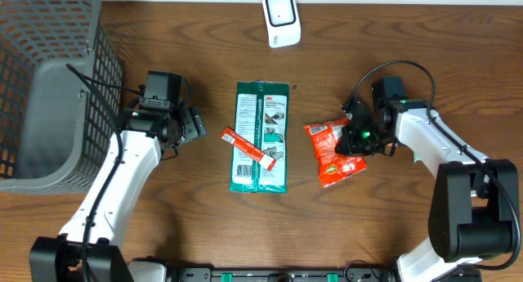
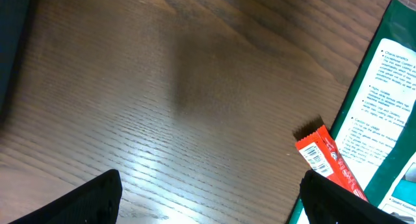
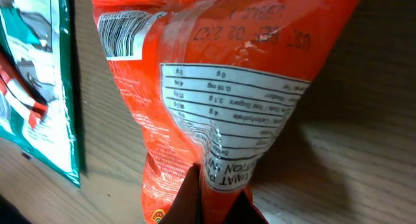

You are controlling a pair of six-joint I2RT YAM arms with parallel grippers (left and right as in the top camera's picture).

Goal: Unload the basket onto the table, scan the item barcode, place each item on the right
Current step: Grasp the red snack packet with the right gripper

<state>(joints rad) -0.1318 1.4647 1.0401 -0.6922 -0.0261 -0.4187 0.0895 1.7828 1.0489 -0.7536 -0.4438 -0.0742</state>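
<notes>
1. Your right claw [image 1: 357, 140] is clamped fully shut on the orange snack bag [image 1: 333, 154], pinching the middle of it.
2. The bag is right of centre on the worktop [image 1: 204, 221], just beside the green 3M pack [image 1: 263, 110]. It's well apart from the white scanner [image 1: 281, 19] at the far edge. Can't tell if it's lifted or resting.
3. The bag's barcode [image 3: 123, 32] faces the right wrist camera, near the nutrition panel [image 3: 227, 113].
4. Your left claw [image 2: 213, 199] is spread wide and empty over bare wood, near the red stick packet [image 1: 245, 147], which lies across the green pack's left edge.
5. The grey plastic basket [image 1: 49, 86] sits far left.
</notes>
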